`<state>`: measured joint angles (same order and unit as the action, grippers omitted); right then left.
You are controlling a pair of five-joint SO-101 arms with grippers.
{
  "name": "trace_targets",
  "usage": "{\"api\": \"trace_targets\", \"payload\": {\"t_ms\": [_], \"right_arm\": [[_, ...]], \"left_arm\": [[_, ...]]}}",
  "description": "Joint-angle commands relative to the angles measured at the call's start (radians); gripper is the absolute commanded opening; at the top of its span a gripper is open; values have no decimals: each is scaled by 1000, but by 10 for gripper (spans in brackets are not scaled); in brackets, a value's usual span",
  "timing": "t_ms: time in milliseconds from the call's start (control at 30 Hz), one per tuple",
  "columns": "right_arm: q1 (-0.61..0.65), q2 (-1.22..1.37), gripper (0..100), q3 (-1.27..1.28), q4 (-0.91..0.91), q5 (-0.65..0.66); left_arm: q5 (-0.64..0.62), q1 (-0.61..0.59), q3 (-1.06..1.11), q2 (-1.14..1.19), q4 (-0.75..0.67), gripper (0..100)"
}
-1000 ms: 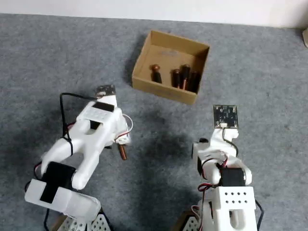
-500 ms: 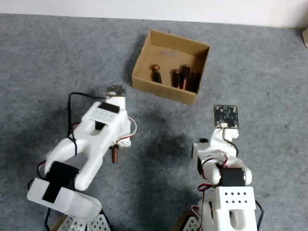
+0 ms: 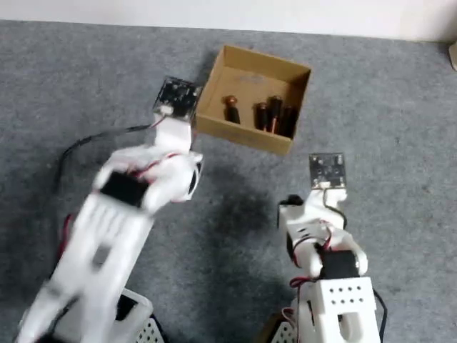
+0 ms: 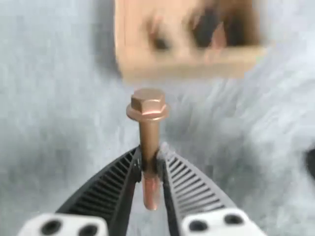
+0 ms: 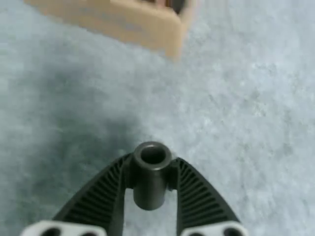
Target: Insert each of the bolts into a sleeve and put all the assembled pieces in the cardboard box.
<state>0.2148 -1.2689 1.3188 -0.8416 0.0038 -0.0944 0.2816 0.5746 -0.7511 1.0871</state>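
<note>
My left end effector [image 4: 149,156] is clamped on a copper-coloured hex-flange bolt [image 4: 148,110]; its ribbed black fingers [image 4: 115,184] pinch the shank from both sides; the head sticks out past the fingertips and the plain tip runs back between them; ahead of the bolt head I see the cardboard box [image 4: 187,66], its near wall facing the camera.

My right end effector [image 5: 151,164] is closed around a dark cylindrical sleeve [image 5: 151,182]; both fingers touch its sides and the open bore faces the camera; a corner of the box shows farther off over the grey tabletop [image 5: 246,98].

From the high view, the box sits open on the tabletop, and several assembled pieces [image 3: 273,113], dark sleeves with copper bolts in them, lie side by side on its floor; I count at least three; the left arm [image 3: 136,193] is stretched toward the box, its wrist board just beside the near left corner; the right arm [image 3: 321,236] stands short of the box's near wall and apart from it.
</note>
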Motion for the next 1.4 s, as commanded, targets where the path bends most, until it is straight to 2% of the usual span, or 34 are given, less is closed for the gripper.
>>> {"api": "trace_targets", "payload": {"t_ms": [0, 133, 267, 333, 467, 600, 700, 933, 1133, 1367], "right_arm": [[116, -133, 5, -39, 56, -11], [277, -383, 5, -21, 56, -11], [354, -593, 5, 77, 59, -9], [380, -558, 5, 119, 70, -9], [398, -562, 5, 188, 179, -5], [412, -568, 5, 214, 271, -5], [440, -568, 5, 237, 303, -3], [479, -568, 5, 278, 308, -3], [473, -568, 5, 282, 305, -2], [438, -568, 5, 314, 305, 109]], "left_arm": [[23, 15, 19, -341, -3, 5], [18, 15, 116, -535, -5, 5], [15, 15, 248, -595, -72, 5], [-28, 22, 320, -625, -209, 5], [-137, 81, 501, -691, -572, 5], [-129, 150, 682, -736, -878, 5], [-133, 157, 723, -769, -1003, 5], [-245, 179, 743, -819, -928, 5], [-247, 186, 743, -820, -792, 5], [-239, 309, 736, -820, -634, 5]]}}
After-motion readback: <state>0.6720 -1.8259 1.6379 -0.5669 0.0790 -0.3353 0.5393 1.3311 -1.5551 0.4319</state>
